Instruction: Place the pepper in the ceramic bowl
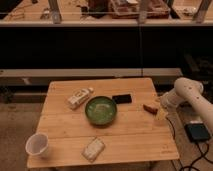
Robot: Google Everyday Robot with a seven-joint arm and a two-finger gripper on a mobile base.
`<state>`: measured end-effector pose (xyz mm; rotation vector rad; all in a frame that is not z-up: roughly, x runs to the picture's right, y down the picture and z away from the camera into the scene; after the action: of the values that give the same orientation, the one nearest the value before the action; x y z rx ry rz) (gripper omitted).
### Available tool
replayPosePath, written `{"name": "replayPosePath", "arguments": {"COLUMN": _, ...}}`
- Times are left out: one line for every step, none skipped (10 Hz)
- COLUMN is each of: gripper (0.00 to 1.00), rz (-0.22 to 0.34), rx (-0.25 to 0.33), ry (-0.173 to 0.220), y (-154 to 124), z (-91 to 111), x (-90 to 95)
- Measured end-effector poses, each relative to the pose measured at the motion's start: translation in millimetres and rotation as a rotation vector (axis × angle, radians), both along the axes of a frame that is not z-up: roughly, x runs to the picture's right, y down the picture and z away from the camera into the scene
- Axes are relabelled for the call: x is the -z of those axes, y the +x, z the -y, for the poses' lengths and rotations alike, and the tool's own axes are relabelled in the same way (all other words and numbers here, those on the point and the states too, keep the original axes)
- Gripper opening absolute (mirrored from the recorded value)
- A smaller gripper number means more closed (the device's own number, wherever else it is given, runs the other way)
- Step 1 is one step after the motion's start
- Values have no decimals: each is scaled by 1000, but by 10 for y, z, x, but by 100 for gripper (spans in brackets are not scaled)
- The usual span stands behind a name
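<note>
Rightward, claw (158, 103) beside pepper (149, 108), arm bent

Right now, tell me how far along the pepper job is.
Nothing is finished: the pepper lies on the table, right of the ceramic bowl, not in it. In hand: the gripper is at the table's right edge, close beside the pepper. Left: grasping it, carrying it over and releasing it into the bowl.
</note>
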<state>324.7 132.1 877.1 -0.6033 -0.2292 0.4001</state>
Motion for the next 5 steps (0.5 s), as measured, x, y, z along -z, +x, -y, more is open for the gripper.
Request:
{"name": "replayPosePath", "arguments": {"gripper": 80, "rz": 9, "rx": -4, "ry": 2, "y": -10, "z": -24, "x": -21}}
{"name": "replayPosePath", "arguments": {"gripper": 80, "rz": 18, "rx": -13, "ry": 0, "y": -16, "z": -57, "x": -54}}
{"name": "replayPosePath", "arguments": {"gripper": 80, "rz": 27, "rx": -20, "ry": -6, "y": -15, "z": -114, "x": -110}}
{"name": "replayPosePath", "arguments": {"gripper": 80, "rz": 33, "rx": -20, "ry": -12, "y": -24, "z": -165, "x": -155}}
{"name": "replayPosePath", "arguments": {"gripper": 80, "rz": 40, "rx": -17, "ry": -15, "y": -50, "z": -217, "x": -209}}
